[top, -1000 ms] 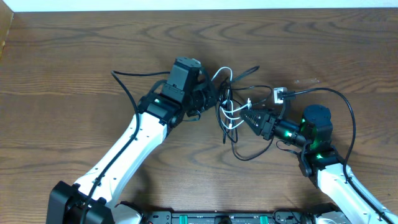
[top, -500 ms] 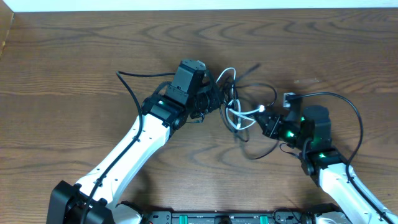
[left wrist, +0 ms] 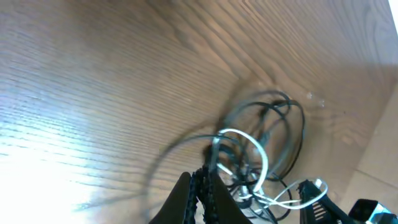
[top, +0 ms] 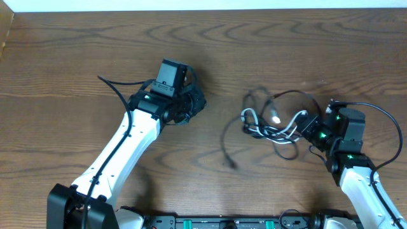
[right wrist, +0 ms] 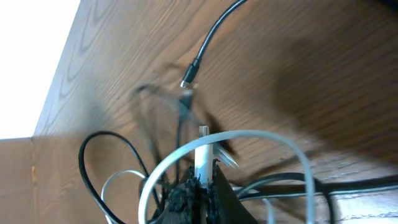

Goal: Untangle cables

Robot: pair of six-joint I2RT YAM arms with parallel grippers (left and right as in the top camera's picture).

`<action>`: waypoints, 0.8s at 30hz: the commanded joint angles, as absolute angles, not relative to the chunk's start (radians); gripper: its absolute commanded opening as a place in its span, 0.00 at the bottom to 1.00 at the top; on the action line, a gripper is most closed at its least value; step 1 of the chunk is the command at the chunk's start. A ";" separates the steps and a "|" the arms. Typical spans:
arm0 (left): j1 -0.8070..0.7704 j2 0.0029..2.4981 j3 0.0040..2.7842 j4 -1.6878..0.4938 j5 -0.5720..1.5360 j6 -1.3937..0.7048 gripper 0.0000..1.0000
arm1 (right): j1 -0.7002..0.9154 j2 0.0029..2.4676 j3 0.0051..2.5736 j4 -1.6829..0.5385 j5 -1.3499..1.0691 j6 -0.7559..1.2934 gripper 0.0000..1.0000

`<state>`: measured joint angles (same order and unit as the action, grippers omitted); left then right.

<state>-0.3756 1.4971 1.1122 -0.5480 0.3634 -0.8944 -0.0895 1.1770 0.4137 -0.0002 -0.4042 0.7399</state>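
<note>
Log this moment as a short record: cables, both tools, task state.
cables: one tangled bunch, black with a white cable, right of centre on the table
loose end: a black cord trails left out of the bunch, its plug on the wood
left tool: shut, apart from the bunch, nothing seen in it
right tool: shut on the bunch's right edge
task state: not yet untangled

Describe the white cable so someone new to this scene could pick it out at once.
On the wooden table, look to the right side, where the right gripper meets a small bundle of cables. The white cable loops through that bundle, and its end sits at the gripper's tips. It is the only pale cord; the rest are black.
</note>
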 commanded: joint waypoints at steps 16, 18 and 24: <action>-0.556 1.528 1.116 -0.565 0.333 -0.900 0.87 | -0.074 1.179 0.410 -0.001 -0.381 0.809 0.18; -0.585 1.549 1.116 -0.564 0.322 -0.915 0.94 | -0.074 1.179 0.410 -0.001 -0.381 0.809 0.18; -0.656 1.668 1.116 -0.537 0.320 -1.168 0.94 | -0.074 1.179 0.410 -0.001 -0.381 0.809 0.19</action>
<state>-0.6342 1.6119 1.1122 -0.5488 0.3386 -1.0225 -0.0784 1.1770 0.4137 -0.0013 -0.3878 0.8005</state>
